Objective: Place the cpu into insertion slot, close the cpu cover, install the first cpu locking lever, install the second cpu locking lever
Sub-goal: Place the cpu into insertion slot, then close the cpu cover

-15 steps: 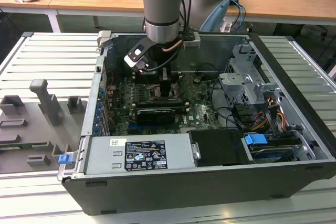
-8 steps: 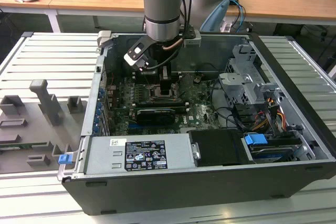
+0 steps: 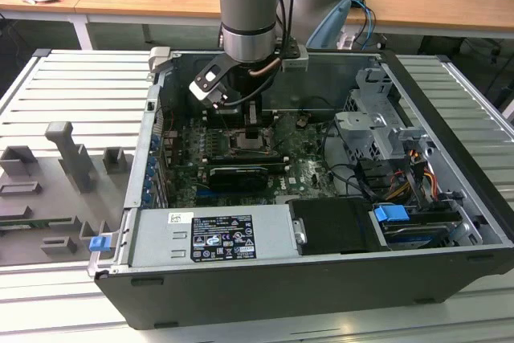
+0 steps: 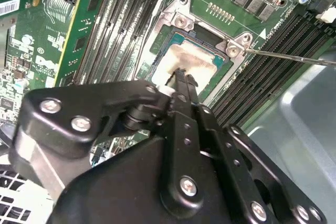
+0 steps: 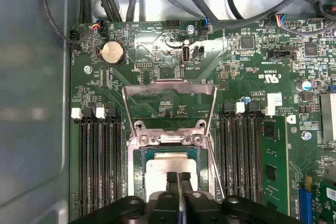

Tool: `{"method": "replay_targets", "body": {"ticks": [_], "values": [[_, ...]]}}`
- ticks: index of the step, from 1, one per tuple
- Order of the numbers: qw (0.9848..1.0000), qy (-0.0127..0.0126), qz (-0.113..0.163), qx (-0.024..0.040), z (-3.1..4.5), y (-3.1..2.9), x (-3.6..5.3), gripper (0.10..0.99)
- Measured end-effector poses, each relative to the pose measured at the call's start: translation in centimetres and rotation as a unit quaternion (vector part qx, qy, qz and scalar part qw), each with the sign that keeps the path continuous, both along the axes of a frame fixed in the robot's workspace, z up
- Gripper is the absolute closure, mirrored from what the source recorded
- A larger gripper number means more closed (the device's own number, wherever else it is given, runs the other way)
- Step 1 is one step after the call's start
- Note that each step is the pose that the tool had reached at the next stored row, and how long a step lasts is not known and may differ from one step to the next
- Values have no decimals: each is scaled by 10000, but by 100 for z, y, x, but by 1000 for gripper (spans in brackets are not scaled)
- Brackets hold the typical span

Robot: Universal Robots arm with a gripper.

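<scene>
Cpu (image 5: 163,169) lay in insertion slot (image 5: 134,166); cpu cover (image 5: 169,88) stood open at slot's edge; locking lever (image 4: 294,58) unlatched; end effector (image 5: 178,176) hung clenched, empty, over slot.

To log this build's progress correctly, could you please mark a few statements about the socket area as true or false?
1. The cpu lies flat in the insertion slot. True.
2. The cpu cover is closed over the chip. False: it is swung open, away from the socket, and the chip's pale top is bare.
3. The gripper has its fingertips right over the cpu. True.
4. The gripper's fingers are spread wide apart. False: they are shut together.
</scene>
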State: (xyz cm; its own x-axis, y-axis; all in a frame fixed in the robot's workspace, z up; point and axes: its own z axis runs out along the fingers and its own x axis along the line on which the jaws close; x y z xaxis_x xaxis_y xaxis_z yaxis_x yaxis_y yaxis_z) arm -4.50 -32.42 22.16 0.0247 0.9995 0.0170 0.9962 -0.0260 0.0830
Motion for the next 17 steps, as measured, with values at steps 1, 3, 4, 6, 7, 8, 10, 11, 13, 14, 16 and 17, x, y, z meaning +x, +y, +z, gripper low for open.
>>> {"method": "replay_targets", "body": {"ticks": [1,3,4,6,7,8,10,11,13,14,16,17], "values": [[10000,0,0,0,0,-3,0,980],[10000,1,0,-1,9,-6,-1,980],[10000,1,-1,-1,16,-6,0,980],[10000,0,-1,0,24,-5,0,980],[10000,0,-1,0,29,-5,0,980],[10000,0,-1,0,33,-5,0,980],[10000,0,0,1,37,-5,0,980],[10000,0,1,0,37,-6,2,980],[10000,5,-1,-1,49,-6,20,980],[10000,5,0,-1,55,-6,20,980],[10000,4,0,1,60,-6,20,980],[10000,5,-1,2,62,-8,20,980]]}}
